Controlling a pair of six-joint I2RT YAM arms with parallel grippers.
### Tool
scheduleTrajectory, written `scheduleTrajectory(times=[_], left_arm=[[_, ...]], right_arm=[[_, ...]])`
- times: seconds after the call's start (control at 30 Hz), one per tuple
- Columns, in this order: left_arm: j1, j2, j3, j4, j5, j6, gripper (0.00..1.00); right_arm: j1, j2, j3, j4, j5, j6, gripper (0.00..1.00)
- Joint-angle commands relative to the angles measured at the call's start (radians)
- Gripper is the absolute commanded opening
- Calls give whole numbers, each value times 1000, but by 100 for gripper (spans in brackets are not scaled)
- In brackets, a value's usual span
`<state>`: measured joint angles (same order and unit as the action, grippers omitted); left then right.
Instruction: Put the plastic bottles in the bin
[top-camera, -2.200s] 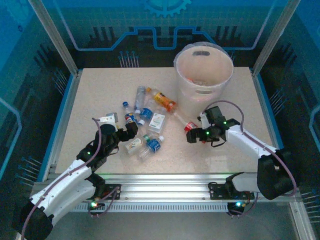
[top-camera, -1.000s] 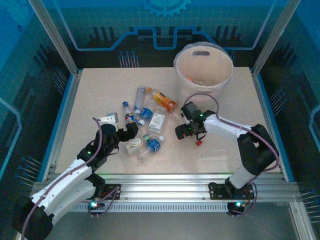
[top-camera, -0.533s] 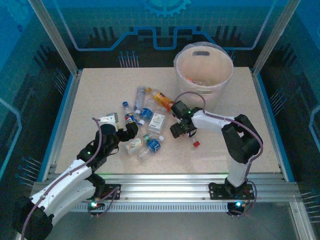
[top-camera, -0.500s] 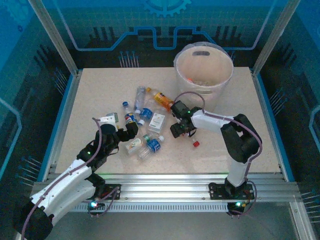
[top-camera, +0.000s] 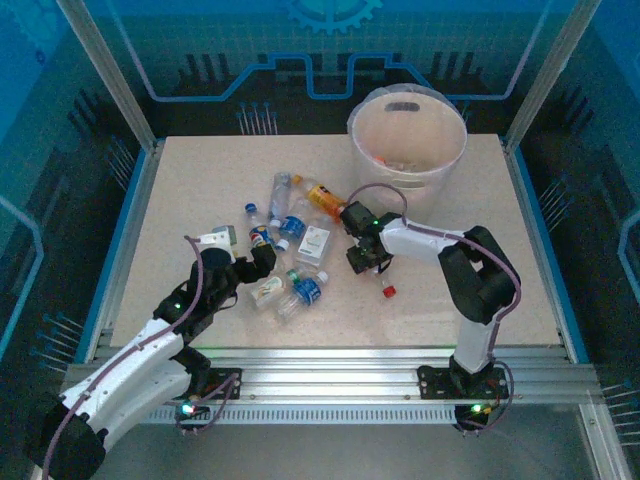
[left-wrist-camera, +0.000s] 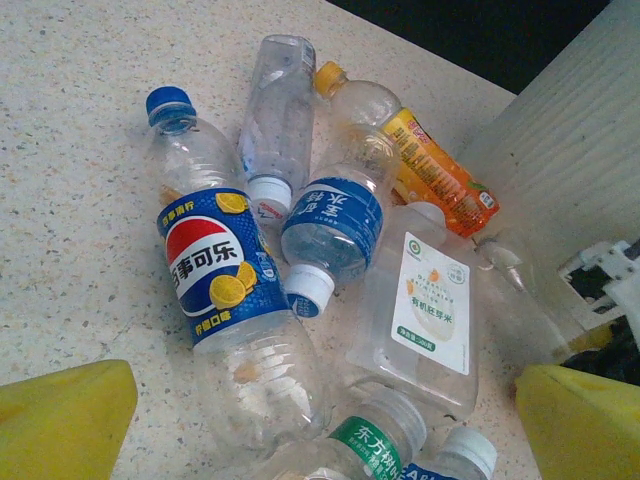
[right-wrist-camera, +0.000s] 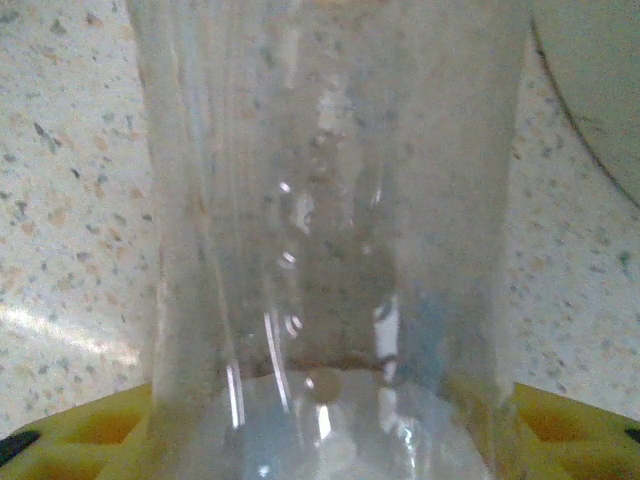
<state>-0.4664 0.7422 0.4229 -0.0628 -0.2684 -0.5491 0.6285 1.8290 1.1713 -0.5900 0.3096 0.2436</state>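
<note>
— What changed around the bin (top-camera: 405, 190)?

— My right arm (top-camera: 430, 240) had moved a little to the left, just in front of the bin. The right gripper (top-camera: 362, 264) was closing round a clear bottle (right-wrist-camera: 330, 200) lying there. I couldn't tell whether it was clamped yet.

— And the left?

— The left gripper (top-camera: 263, 262) hung with jaws wide apart over the other bottles (left-wrist-camera: 215, 270), left of the bin's front. That bottle wasn't in the bin yet, and I judged lifting came next.
</note>
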Motion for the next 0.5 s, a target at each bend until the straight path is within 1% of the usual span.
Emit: scheduleTrajectory(times=[0.0,0.27,0.37,0.47], left_arm=[[9,-9,2,3,-18,6,99],[11,-5,4,9,-14,2,99],[12,-4,6,9,-13,1,99],[12,-4,7,11,-14,1,99]], right_arm=[[38,-109,-10,-76,43,26,50],[136,-289,38,-224,116,21,45],[167,-359,74,-250,112,4,43],[177,-431,116,-247,78,-24,42]])
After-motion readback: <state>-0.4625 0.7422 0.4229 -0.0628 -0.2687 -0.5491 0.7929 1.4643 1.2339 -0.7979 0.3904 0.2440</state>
